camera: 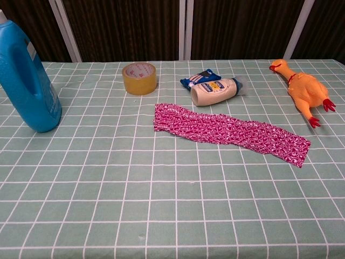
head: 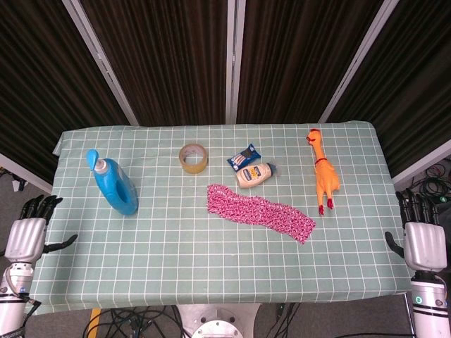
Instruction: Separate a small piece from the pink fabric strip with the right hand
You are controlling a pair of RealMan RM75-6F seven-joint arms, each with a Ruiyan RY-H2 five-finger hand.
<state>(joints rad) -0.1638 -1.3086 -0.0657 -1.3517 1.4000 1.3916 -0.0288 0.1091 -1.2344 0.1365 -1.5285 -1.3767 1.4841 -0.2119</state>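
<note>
Pink patterned fabric strip [head: 259, 213] lies whole, untouched — right hand [head: 424, 243] empty, fingers apart, off-table — reach for its near end comes next.

Open tablecloth [head: 211, 260] before pink fabric strip [head: 259, 213]; bottle [head: 255, 174] just behind.

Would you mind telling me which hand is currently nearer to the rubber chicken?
The right hand, at the table's right edge, just past the rubber chicken. The left hand is at the opposite edge, beyond the blue detergent bottle.
</note>
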